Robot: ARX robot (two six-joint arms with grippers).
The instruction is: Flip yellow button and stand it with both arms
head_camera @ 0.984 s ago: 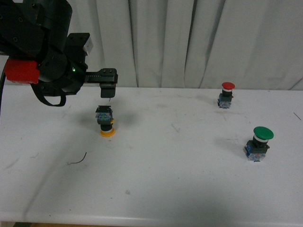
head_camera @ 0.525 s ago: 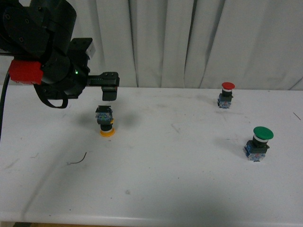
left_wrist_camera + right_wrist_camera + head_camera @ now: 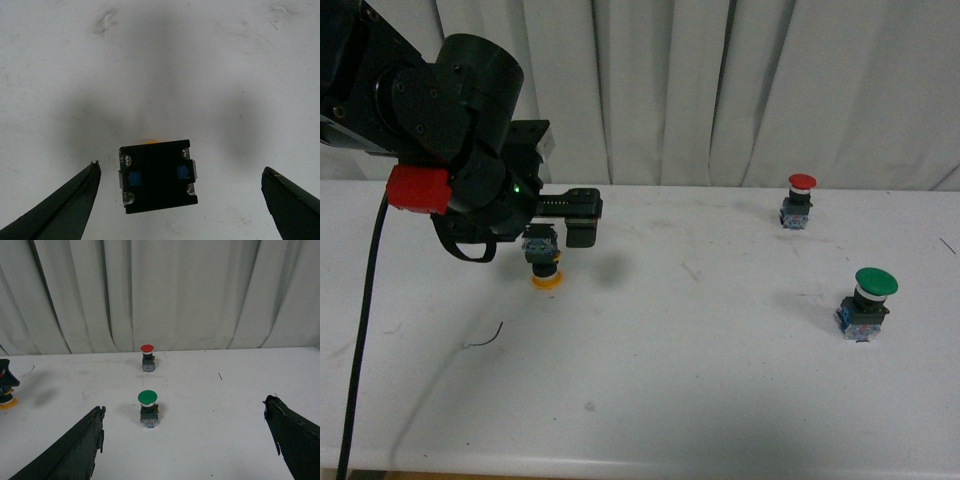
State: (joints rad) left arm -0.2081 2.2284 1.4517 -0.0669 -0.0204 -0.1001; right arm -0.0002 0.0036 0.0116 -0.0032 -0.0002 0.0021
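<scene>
The small yellow-capped push-button [image 3: 542, 258] stands on its head on the white table [image 3: 720, 380], to the robot's left and towards the back edge. Its round yellow-orange cap is flat on the surface and its boxy black contact block points up. From the front only the cap's rim shows as a bright ring under the dark body.

The left wrist view looks straight down on the block. It has a square black face with two blue inserts and silvery screws at the corners, and a thin sliver of yellow peeps past one edge. Any print on the block is too small and blurred to read.

The bulky black left gripper [image 3: 180, 166] hangs directly over the button with its claw spread wide. One dark finger [image 3: 65, 210] stands on each side of the block, and both are clear of it with bare table between. The left arm carries a red patch [image 3: 418, 190], a small green light [image 3: 517, 187] and a black cable [image 3: 365, 330] that drops towards the table's front edge.

The right gripper [image 3: 184, 407] is also released and holds nothing. Past it are the green-capped button [image 3: 148, 407] and the smaller red-capped button [image 3: 147, 356]. Both stand upright on the robot's right side, well apart from the yellow one. A pale pleated curtain [image 3: 720, 90] closes off the back.
</scene>
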